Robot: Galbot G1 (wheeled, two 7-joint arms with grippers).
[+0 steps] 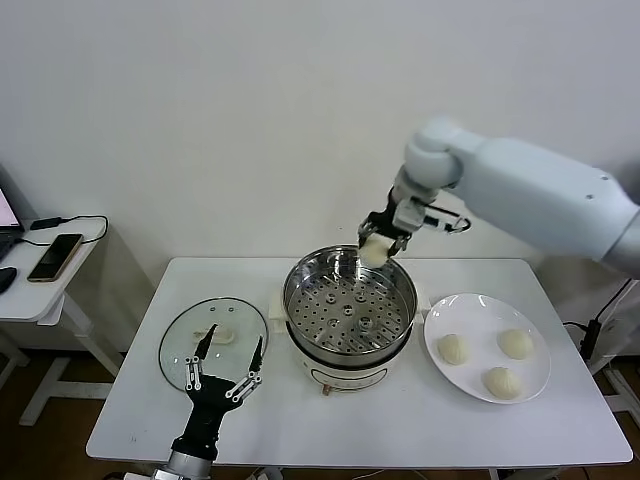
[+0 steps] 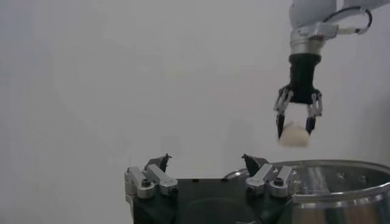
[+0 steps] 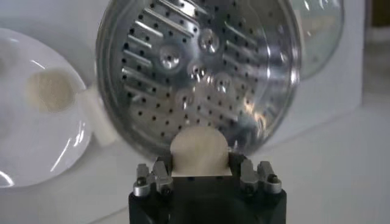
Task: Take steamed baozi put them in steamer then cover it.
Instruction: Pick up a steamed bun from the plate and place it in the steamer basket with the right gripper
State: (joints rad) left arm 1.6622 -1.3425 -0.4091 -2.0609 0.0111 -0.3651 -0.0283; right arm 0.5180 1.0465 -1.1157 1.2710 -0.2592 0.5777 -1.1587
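The steamer (image 1: 292, 300) stands mid-table, its perforated tray bare. My right gripper (image 1: 381, 243) hangs above the pot's far rim, shut on one cream-white baozi (image 1: 374, 252). The right wrist view shows that baozi (image 3: 199, 149) between the jaws, over the steamer tray (image 3: 195, 67). Three more baozi (image 1: 454, 348) lie on the white plate (image 1: 482, 320) to the right of the pot. The glass cover (image 1: 200, 350) lies flat on the table left of the steamer. Over it, near the front edge, my left gripper (image 1: 235, 338) is open and holds nothing. From the left wrist, the right gripper (image 2: 295, 129) and its baozi (image 2: 294, 137) show above the steamer (image 2: 341, 182).
A small side table with a phone (image 1: 55, 256) and cables stands off to the left. A white wall runs close behind the table. Bare tabletop (image 1: 420, 420) lies in front of the steamer and plate.
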